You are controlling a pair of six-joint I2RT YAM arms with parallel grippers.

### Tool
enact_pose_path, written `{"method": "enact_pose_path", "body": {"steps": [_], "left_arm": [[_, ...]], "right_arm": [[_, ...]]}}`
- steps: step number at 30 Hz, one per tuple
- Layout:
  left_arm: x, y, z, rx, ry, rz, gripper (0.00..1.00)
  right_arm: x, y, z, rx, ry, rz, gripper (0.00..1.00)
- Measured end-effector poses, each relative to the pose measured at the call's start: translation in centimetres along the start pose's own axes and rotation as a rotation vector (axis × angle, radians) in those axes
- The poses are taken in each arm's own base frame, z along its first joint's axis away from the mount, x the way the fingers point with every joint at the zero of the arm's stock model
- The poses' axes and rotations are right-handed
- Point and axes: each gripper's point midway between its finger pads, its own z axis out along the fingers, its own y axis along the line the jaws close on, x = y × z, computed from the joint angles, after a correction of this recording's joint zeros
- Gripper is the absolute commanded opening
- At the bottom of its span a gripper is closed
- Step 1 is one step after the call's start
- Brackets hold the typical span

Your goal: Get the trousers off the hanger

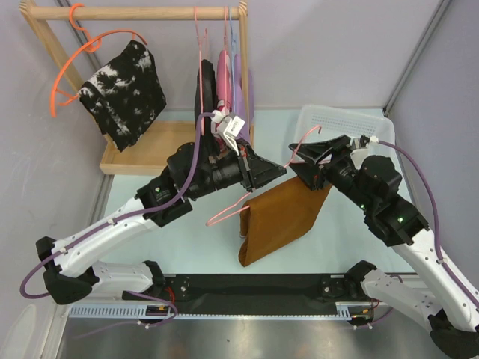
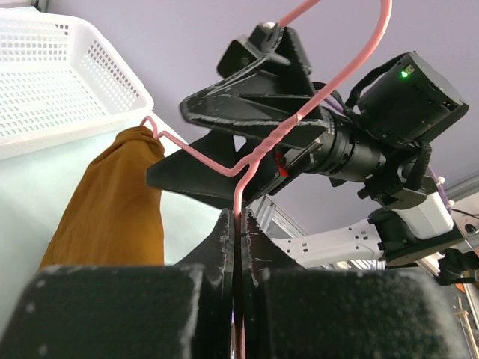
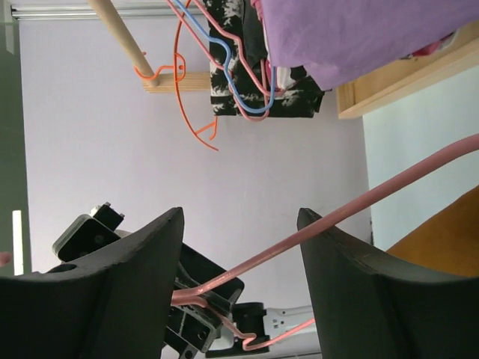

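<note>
Left gripper (image 2: 238, 224) clamped tight on the pink hanger (image 3: 404, 179) wire, holding it over the table. Right gripper (image 3: 239, 217) spread wide, wire passing between its fingers, gripping nothing. Trousers (image 1: 281, 217) drape off the hanger's end by the right gripper, hanging toward the near edge. Right arm is nearer, cloth just below its fingers. Hanger axis runs diagonally, gripper to gripper. White basket (image 1: 340, 123) behind the right arm, clothes rack (image 1: 135, 13) behind the left. Neither looks obstructive.
</note>
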Motion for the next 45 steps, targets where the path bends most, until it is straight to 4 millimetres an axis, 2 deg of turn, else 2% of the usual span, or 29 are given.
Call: {"method": "enact_pose_path", "body": {"steps": [2, 3, 6, 8, 9, 11, 12, 14, 15, 17, 18, 23, 29, 32, 36, 41, 45], "left_arm": [[0.1, -0.1, 0.0, 0.004, 0.002, 0.001, 0.0], [0.3, -0.2, 0.0, 0.006, 0.004, 0.001, 0.0], [0.5, -0.4, 0.1, 0.014, 0.006, 0.002, 0.0], [0.7, -0.3, 0.1, 0.013, 0.012, 0.004, 0.0], [0.8, -0.3, 0.1, 0.013, 0.014, 0.004, 0.01], [1.1, -0.2, 0.2, 0.015, 0.025, 0.008, 0.07], [1.3, -0.2, 0.3, 0.018, 0.032, 0.009, 0.2], [1.8, -0.3, 0.4, 0.03, 0.055, 0.012, 0.34], [2.0, -0.6, 0.5, 0.044, 0.063, 0.014, 0.46], [2.3, -1.0, 0.4, 0.069, 0.079, 0.026, 0.58], [2.4, -1.2, 0.3, 0.08, 0.085, 0.036, 0.65], [1.4, -3.0, -1.1, 0.133, 0.101, 0.11, 0.77], [-1.3, -6.4, -6.7, 0.22, 0.083, 0.237, 0.84], [-1.2, -8.0, -9.5, 0.297, 0.119, 0.277, 0.91], [0.6, -10.4, -11.9, 0.458, 0.218, 0.272, 0.92], [3.0, -11.5, -12.3, 0.585, 0.335, 0.182, 0.89], [4.5, -11.1, -10.5, 0.603, 0.401, 0.077, 0.86]], "right_arm": [[0.5, -0.1, 0.2, -0.005, 0.014, 0.025, 0.56], [0.8, -0.1, 0.3, -0.006, 0.023, 0.039, 0.48], [1.6, -0.3, 0.4, -0.007, 0.048, 0.077, 0.36], [1.7, -0.1, 0.5, -0.018, 0.044, 0.124, 0.31], [1.7, -0.1, 0.5, -0.02, 0.043, 0.133, 0.26], [1.6, 0.1, 0.4, -0.032, 0.034, 0.173, 0.19], [1.5, 0.2, 0.3, -0.037, 0.031, 0.189, 0.16], [1.4, 0.5, 0.1, -0.049, 0.03, 0.217, 0.06], [1.5, 0.4, 0.0, -0.049, 0.031, 0.219, 0.04], [1.7, -0.1, 0.1, -0.036, 0.036, 0.229, 0.0], [1.7, -0.5, 0.2, -0.025, 0.037, 0.226, 0.0], [1.2, -2.1, 0.5, 0.025, 0.026, 0.206, 0.0], [0.8, -2.7, 0.1, 0.05, 0.072, 0.21, 0.0], [0.7, -2.7, -0.2, 0.052, 0.122, 0.209, 0.0], [1.8, -1.8, -0.8, 0.055, 0.239, 0.189, 0.0], [4.4, 0.0, -1.9, 0.03, 0.443, 0.129, 0.0], [6.1, 1.9, -3.0, -0.03, 0.579, 0.072, 0.0]]}}
